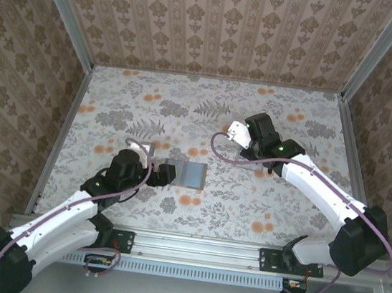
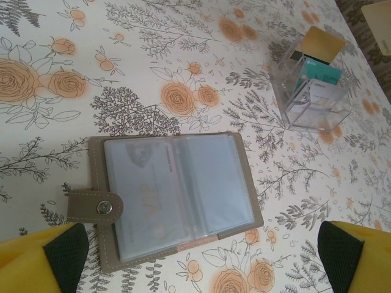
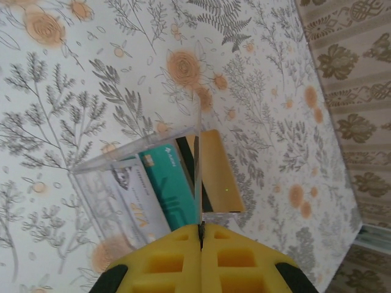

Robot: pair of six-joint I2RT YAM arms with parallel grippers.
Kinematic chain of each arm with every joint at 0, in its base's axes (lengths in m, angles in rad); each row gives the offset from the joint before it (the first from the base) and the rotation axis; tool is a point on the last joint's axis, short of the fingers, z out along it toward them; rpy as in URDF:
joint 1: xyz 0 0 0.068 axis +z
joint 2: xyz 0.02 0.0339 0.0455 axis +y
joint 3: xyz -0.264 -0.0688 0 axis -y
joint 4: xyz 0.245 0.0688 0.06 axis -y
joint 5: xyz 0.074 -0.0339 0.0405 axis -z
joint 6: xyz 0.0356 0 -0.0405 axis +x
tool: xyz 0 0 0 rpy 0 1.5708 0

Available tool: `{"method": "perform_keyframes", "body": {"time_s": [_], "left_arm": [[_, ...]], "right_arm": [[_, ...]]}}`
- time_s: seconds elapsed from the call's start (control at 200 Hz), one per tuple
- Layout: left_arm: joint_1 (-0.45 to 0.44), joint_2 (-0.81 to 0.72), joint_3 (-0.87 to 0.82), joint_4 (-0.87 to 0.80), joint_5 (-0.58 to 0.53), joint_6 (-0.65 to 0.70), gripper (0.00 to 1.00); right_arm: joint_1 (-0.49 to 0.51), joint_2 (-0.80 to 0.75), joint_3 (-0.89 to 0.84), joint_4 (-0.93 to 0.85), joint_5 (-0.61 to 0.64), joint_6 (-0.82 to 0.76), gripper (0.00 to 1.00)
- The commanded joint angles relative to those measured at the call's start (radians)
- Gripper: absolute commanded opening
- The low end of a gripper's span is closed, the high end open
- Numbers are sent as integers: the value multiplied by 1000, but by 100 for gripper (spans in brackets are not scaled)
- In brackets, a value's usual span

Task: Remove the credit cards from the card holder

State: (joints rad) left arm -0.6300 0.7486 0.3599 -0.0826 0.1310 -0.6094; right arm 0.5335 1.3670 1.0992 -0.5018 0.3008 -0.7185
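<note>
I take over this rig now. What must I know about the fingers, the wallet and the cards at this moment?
The left gripper has its fingers wide open over the near edge of the card holder and holds nothing.
The right gripper has its fingers shut, pinching a card above the clear box.
The card holder lies open and flat on the table.
A pale card shows through its left sleeve; the right sleeve looks empty.
A gold card, a teal card and a white card stand in the clear box.
Done: holder opened. Left: pull out the pale card.
</note>
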Motion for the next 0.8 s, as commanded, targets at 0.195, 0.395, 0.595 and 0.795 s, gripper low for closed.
{"method": "perform_keyframes", "body": {"time_s": [0.195,0.395,0.595,0.795], "left_arm": [[-6,-12,-12,-22,-23,-12,100],[-7,-12,-12,-27,-29,-13,100],[-7,-13,-12,-29,-33,-14,100],[-7,-14,-13,-29,-33,-13,100]], "right_arm": [[-44,123,58,17,-10,-160,0],[-84,176,55,22,-8,-181,0],[-98,199,49,39,4,-201,0],[-119,217,45,50,13,-213,0]]}}
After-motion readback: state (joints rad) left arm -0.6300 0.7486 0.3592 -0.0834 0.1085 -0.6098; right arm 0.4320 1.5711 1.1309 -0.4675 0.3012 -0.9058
